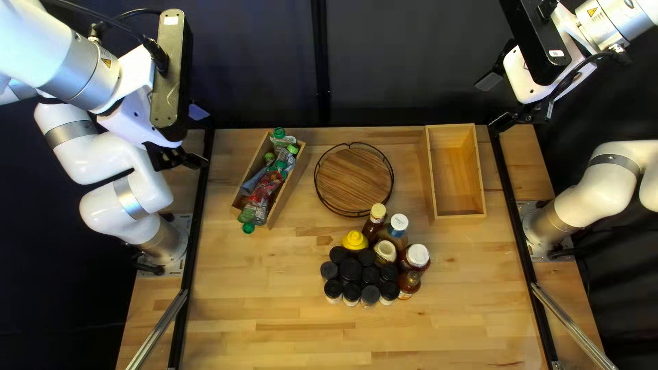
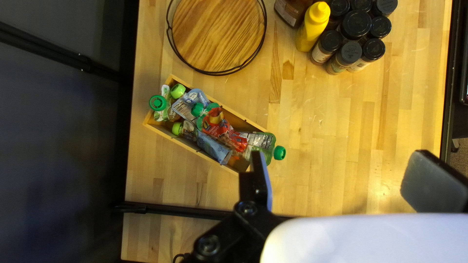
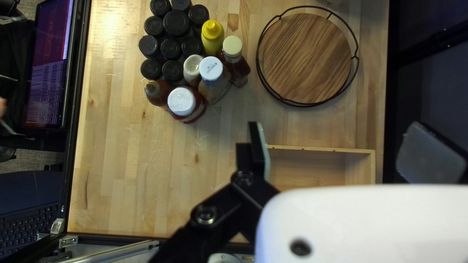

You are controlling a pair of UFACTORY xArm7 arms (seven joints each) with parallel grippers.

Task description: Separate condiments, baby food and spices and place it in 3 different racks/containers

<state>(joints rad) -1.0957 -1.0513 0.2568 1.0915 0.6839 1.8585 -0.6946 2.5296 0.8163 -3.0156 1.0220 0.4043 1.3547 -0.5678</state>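
Left end effector (image 2: 340, 158) and right end effector (image 3: 334, 127) are wide; softly pinch the yellow plastic bottle (image 3: 213, 40) near the round brown wooden tray (image 3: 304, 58).

Can't see all of the tray (image 2: 218, 31), cut by the left wrist view's edge, or the screen (image 3: 51, 63), cut in the right; can't count overlapping pouches (image 2: 217, 127).
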